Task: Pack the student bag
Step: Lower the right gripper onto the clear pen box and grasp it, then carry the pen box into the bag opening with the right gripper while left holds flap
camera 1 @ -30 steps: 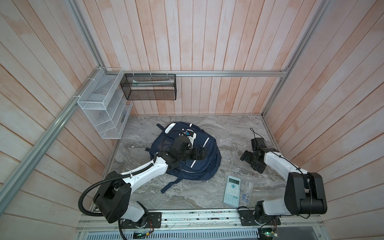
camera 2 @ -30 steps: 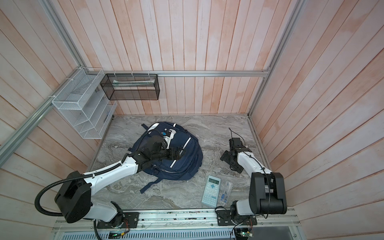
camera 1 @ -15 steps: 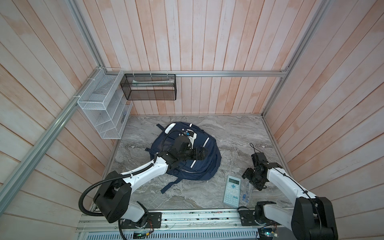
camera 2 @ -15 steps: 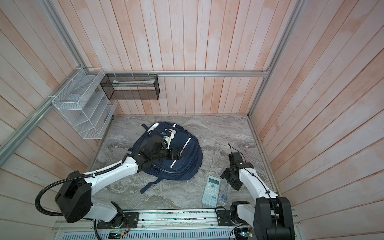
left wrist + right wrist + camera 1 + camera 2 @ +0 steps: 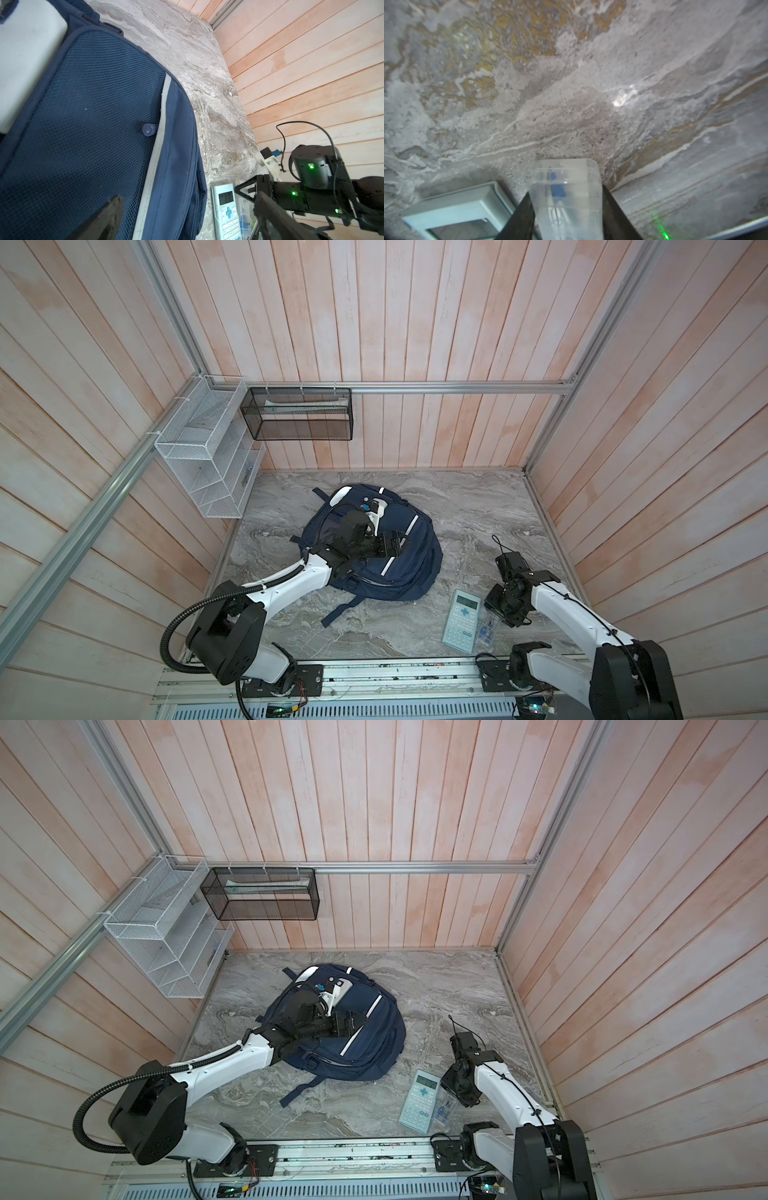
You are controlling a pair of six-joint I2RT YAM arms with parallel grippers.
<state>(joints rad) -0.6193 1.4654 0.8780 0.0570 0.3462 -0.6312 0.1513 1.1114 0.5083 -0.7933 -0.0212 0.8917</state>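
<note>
Navy student bag (image 5: 415,572) lies flat, frame centre; long axis runs upper left to lower right, white-flap end at upper left. L arm stretched over it, left gripper (image 5: 397,545) jaws wide apart. R arm bent low at lower right; right gripper (image 5: 565,191) clamped on clear plastic case (image 5: 566,172), beside calculator (image 5: 461,620).

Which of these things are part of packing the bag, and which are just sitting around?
Part of the job: backpack; calculator, likely to pack; clear case, between the right gripper's fingers.
Just there: white wire rack; black mesh basket, both on the walls.
</note>
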